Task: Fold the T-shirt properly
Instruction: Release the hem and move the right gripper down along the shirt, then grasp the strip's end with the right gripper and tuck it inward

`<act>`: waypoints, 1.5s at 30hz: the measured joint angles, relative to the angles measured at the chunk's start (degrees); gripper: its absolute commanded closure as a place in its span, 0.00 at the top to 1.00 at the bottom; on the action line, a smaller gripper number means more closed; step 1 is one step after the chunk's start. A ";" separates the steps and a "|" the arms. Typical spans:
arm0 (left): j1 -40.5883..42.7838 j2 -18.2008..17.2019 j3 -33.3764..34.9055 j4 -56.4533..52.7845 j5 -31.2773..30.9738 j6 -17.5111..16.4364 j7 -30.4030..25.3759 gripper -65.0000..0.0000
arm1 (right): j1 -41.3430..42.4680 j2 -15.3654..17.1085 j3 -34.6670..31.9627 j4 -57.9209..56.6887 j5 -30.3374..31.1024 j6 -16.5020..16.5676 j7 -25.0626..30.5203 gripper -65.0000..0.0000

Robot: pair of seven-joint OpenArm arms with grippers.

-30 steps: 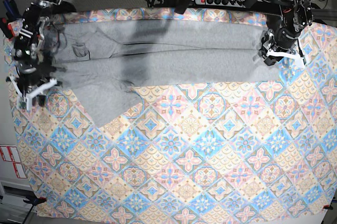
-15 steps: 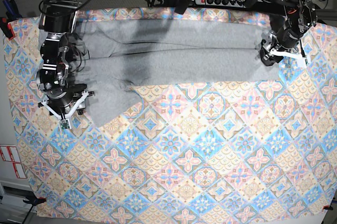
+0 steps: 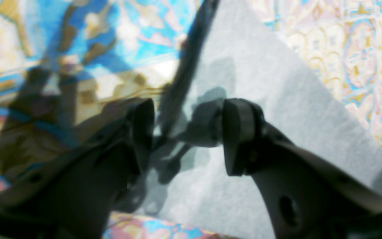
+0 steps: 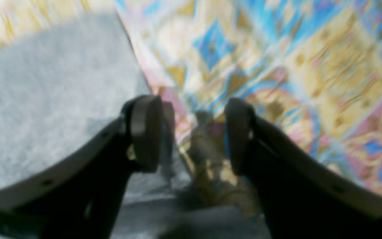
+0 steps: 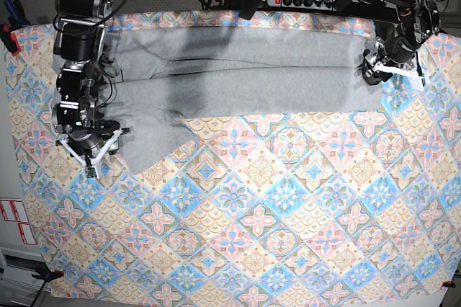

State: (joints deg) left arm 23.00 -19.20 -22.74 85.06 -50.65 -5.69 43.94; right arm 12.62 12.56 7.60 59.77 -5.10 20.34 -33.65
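Both grippers have opened wider since a second ago; the shirt lies in a long band across the far tablecloth, the right gripper spread at its sleeve end, the left gripper spread over its other edge

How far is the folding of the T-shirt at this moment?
Done: the T-shirt lies as a long band across the tablecloth, so one lengthwise fold looks made. In hand: nothing; the left claw and right claw are open and empty at its ends. Left: one sleeve sticks out, and the band needs folding crosswise.
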 measured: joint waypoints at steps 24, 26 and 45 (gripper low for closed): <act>-0.09 0.09 0.00 0.00 -0.37 -0.07 -0.02 0.52 | 2.60 0.59 -12.85 -7.23 1.09 -0.42 2.99 0.10; -0.15 0.11 0.00 0.00 -0.35 -0.07 -0.02 0.52 | 2.58 0.42 -12.85 -7.08 1.03 -0.33 3.08 0.00; -0.42 0.28 -5.70 4.74 -0.37 -0.11 -0.11 0.52 | -18.91 0.02 -9.81 30.53 0.24 0.24 -4.57 0.00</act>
State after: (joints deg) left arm 22.59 -18.92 -28.45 89.80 -51.03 -5.80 43.83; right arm -6.28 12.58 -2.22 90.30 -4.86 20.58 -38.22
